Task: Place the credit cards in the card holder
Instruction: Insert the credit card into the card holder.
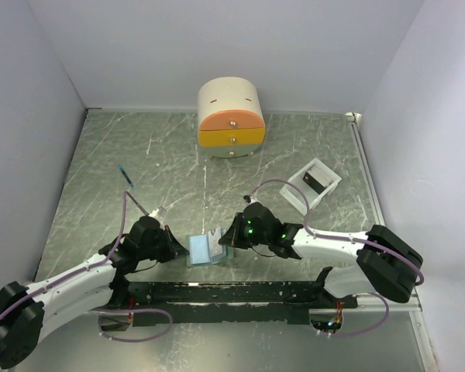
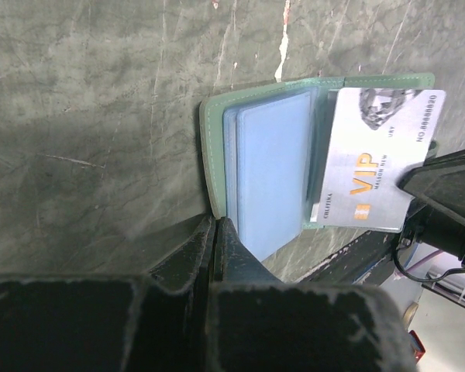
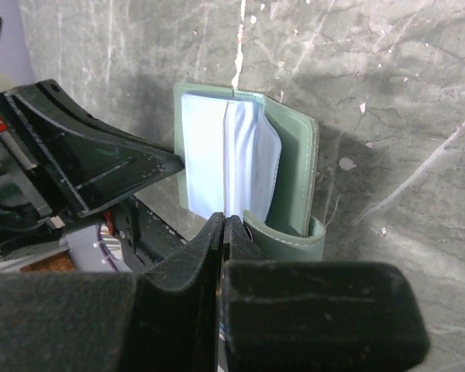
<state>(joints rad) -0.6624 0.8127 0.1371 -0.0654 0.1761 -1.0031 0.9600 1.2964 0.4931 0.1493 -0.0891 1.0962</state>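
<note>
- card holder [image 2: 267, 170] lies open on the table [image 1: 139, 155], at about 6 o'clock of the table in the top view, between the two grippers; grey-green cover, pale blue pockets fanned up
- silver VIP card [image 2: 376, 155] sits at the holder's 3 o'clock side in the left wrist view, its left edge overlapping the pockets and most of it lying over the right half of the open cover
- can't tell whether that edge is actually inside a pocket or just lying against one; the right wrist view only shows the card edge-on as a thin pale line between the sleeves
- right gripper [image 3: 223, 229] is clamped on the silver VIP card, fingers pressed together with the card edge between them; it sits at 3 o'clock of the holder in the top view
- left gripper [image 2: 215, 232] is at 9 o'clock of the holder, fingers closed, pinching the outer edge of the green cover at its near corner
- dark card [image 1: 316, 183] lies inside the white tray [image 1: 298, 195], at roughly 2 o'clock from the holder, well apart from it
- round cream-and-orange drawer box [image 1: 231, 116] stands at 12 o'clock, against the back wall, drawers shut
- thin blue stick [image 1: 124, 175] lies on the table at about 10 o'clock from the holder; too small to identify
</note>
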